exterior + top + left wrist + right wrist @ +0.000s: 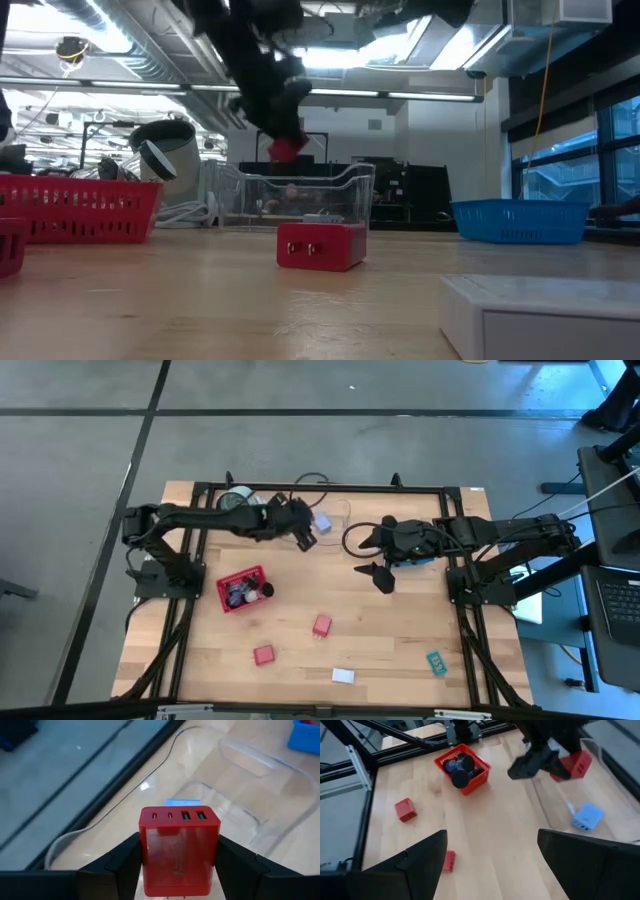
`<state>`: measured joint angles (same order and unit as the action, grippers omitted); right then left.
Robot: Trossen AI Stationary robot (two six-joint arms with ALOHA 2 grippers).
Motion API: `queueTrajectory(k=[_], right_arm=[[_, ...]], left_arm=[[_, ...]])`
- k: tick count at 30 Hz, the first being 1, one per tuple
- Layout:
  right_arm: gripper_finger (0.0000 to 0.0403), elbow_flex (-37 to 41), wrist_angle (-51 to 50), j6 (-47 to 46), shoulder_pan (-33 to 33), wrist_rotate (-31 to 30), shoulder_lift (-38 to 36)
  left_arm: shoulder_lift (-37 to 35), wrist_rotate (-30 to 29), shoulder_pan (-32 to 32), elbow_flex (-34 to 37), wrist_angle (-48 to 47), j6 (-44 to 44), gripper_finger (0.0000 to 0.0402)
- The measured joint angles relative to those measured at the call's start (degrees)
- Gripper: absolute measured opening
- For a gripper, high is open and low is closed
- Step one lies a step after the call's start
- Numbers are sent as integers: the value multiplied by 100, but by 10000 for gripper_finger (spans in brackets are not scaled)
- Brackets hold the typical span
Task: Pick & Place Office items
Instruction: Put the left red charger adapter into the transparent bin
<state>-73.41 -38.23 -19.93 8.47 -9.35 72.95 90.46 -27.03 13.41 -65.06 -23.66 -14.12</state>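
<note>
At table's back left, round black-and-white object [236, 500]. Red tray [244, 589] near left edge, small black cylinders [460, 778] inside. Left gripper [303, 537] clamped on red block [178, 851], raised above clear tray [250, 785] holding pale blue cube [586, 817]. Two red blocks [263, 654] [322, 625] and white block [343, 676] on front boards. Right gripper [381, 576] mid-table, fingers spread, nothing held. Green tag [436, 662] front right.

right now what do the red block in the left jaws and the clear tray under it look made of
Red block: looks like glossy moulded plastic, going by its smooth faces, rounded corners and four port slots on one end; probably a charger body. The left gripper is shut on it. Clear tray: transparent thin plastic, apparently; the wood shows through it and its rim catches highlights.
</note>
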Motion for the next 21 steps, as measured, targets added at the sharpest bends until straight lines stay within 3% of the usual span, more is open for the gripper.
queueTrajectory(k=[10,21], right_arm=[[314,0,-8,239,-4,-222,0],[314,0,-2,307,-4,-222,0]], left_arm=[[999,980,704,11,517,188,206],[1182,1493,875,11,507,191,206]])
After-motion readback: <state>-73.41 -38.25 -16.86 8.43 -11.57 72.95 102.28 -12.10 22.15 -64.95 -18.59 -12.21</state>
